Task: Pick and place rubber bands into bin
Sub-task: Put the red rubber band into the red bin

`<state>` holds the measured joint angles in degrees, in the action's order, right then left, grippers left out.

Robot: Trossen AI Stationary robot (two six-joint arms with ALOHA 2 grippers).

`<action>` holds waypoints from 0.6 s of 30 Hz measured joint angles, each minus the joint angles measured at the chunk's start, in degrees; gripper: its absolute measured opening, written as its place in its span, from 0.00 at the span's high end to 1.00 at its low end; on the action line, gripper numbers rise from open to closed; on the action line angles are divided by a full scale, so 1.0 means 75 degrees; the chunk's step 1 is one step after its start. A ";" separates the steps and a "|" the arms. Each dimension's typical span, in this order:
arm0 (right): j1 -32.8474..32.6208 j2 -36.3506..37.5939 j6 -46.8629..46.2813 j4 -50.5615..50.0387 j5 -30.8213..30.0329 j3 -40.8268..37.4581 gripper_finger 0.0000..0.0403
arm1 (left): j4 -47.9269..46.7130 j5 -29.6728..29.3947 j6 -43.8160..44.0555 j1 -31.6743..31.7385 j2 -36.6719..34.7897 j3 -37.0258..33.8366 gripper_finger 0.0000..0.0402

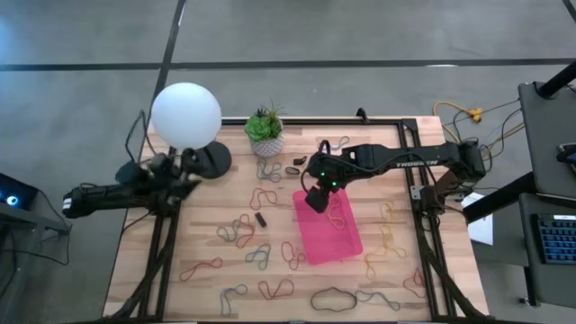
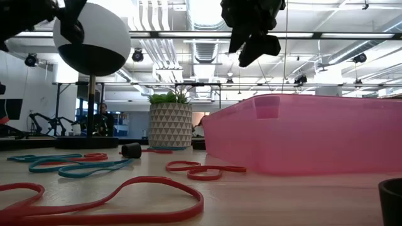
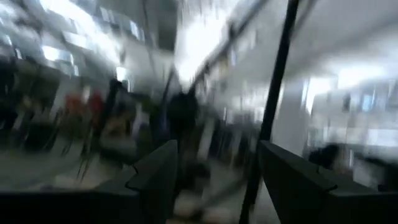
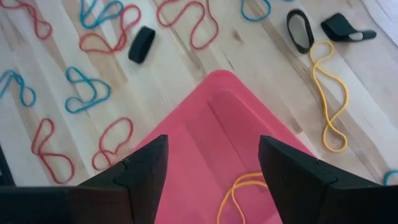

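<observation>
The pink bin [image 1: 335, 236] lies right of the table's middle, with one yellow rubber band [image 4: 239, 191] inside it. My right gripper [image 4: 213, 168] hangs open and empty above the bin's far left corner [image 1: 315, 200], well clear of the rim in the low view [image 2: 254, 44]. Several loose rubber bands lie flat on the wood around the bin: red ones [image 4: 186, 18], blue ones [image 4: 87, 93], a yellow one [image 4: 329, 93] and black ones [image 4: 300, 29]. My left gripper [image 1: 191, 183] is moving fast, open, at the table's left edge, pointing into the room [image 3: 217, 180].
A white plant pot [image 1: 267, 142] stands at the far edge, and a lamp with a white globe [image 1: 186, 113] and a dark base [image 1: 213, 160] is near my left gripper. A small black cylinder [image 1: 261, 220] lies left of the bin [image 2: 301, 135]. More bands line the near edge [image 1: 276, 290].
</observation>
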<state>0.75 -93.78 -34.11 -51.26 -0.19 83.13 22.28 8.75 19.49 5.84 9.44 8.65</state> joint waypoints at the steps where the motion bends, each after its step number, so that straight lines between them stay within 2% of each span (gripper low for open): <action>1: 0.0000 -0.0003 -0.0026 -0.0051 0.0000 0.0000 0.42 | -0.0547 0.0343 -0.0080 -0.0016 0.0208 0.0145 0.48; 3: 0.0000 -0.0003 -0.0147 -0.0199 -0.0003 0.0000 0.42 | -0.1284 0.1017 -0.0045 -0.0078 0.0677 0.0382 0.48; 6: 0.0000 -0.0006 -0.0263 -0.0428 -0.0003 0.0000 0.42 | -0.1707 0.1831 -0.0051 -0.0254 0.1375 0.0521 0.48; 9: 0.0000 -0.0006 -0.0280 -0.0562 -0.0003 -0.0002 0.42 | -0.1685 0.2052 -0.0055 -0.0622 0.1998 0.0556 0.48; 13: 0.0000 -0.0006 -0.0292 -0.0754 -0.0003 -0.0003 0.42 | -0.1937 0.1414 -0.0676 -0.1566 0.2637 0.0803 0.52; 16: 0.0000 -0.0006 -0.0292 -0.0857 -0.0009 -0.0006 0.42 | -0.2961 0.0355 -0.1422 -0.2516 0.3032 0.1342 0.60; 18: 0.0000 -0.0006 -0.0284 -0.0897 -0.0045 -0.0009 0.42 | -0.3812 -0.0398 -0.1506 -0.3197 0.3285 0.1755 0.66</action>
<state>0.75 -93.82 -36.23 -57.99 -0.52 83.07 -6.31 5.76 8.20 -18.13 34.07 21.81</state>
